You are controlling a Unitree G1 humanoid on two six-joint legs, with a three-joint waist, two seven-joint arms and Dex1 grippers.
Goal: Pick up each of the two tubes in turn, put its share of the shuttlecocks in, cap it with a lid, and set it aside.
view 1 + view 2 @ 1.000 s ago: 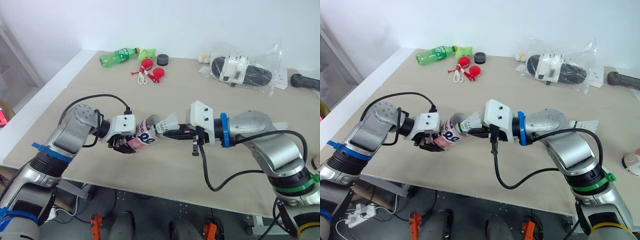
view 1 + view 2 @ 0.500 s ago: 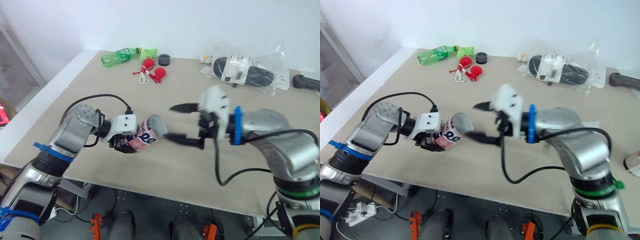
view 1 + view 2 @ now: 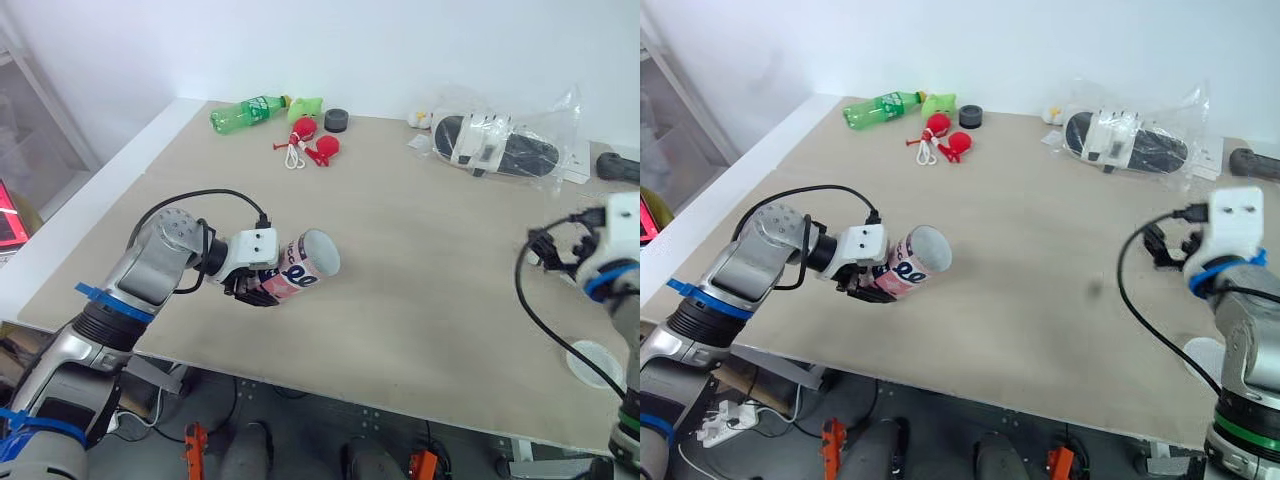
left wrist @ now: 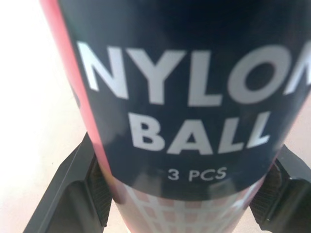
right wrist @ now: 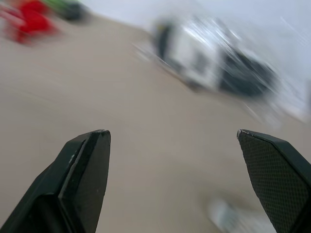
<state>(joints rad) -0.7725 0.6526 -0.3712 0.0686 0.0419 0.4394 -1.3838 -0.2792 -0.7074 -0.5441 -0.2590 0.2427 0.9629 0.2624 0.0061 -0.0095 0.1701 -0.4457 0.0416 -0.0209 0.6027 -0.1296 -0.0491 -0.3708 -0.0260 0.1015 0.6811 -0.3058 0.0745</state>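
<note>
The right gripper (image 5: 171, 132) has been drawn away from the tube (image 3: 300, 272) to the right side of the table (image 3: 430, 200). In the right wrist view its fingers are seen spread wide, with nothing between them. The tube is clamped by the left gripper (image 3: 247, 288) over the left half of the table, tilted, its open mouth turned rightward. In the left wrist view its label is read: "NYLON BALL 3 PCS". Bare tabletop lies between tube and right gripper. A round lid (image 3: 597, 362) is seen by the front edge, right.
</note>
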